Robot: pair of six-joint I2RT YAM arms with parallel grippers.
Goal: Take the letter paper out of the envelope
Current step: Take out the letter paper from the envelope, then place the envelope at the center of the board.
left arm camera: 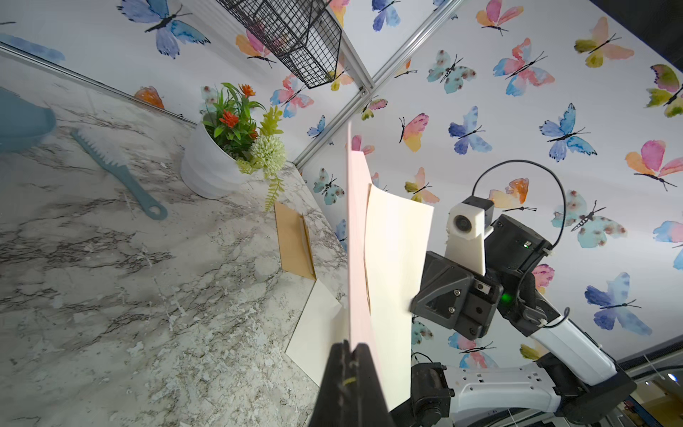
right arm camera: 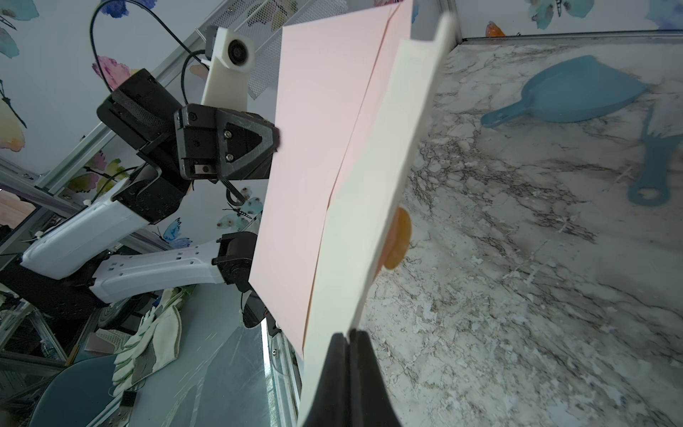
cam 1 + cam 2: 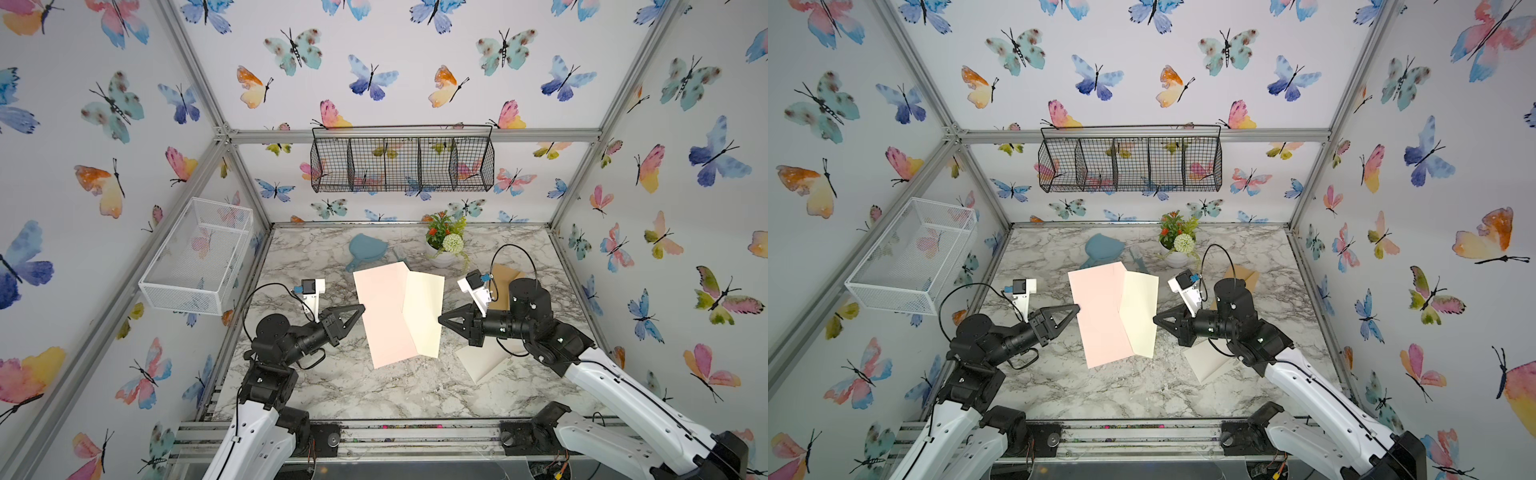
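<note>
A: What fills most of the view?

B: The marble table [image 3: 374, 395], well below both pincers. From above, the held sheets hide its middle.

A: And the task's things?

B: The pink envelope [image 3: 382, 316] hangs tilted in the air between the two pincers. The left pincer [image 3: 361, 308] is clamped on the envelope's near edge, fingers pressed together over it. The letter paper [image 3: 428, 320] sticks out of the envelope's slanted opening on the side facing the right pincer [image 3: 441, 319]. That pincer is pinched tight on the paper's outer edge.

A: How much paper is inside?

B: I cannot tell. The envelope covers that part in every view.

A: Anything under the right pincer?

B: A pale flat piece [image 3: 482, 361] on the table, half hidden by the arm. Whether it is an envelope or a sheet, I cannot say. Behind that pincer's wrist lies a brown envelope [image 3: 505, 276], also partly covered.

A: Farther off?

B: Beyond both pincers are a blue dustpan [image 3: 368, 249] and a flower pot [image 3: 442, 257]. A blue brush [image 1: 125, 179] lies between them, and from above the envelope's top corner hides part of it.
</note>
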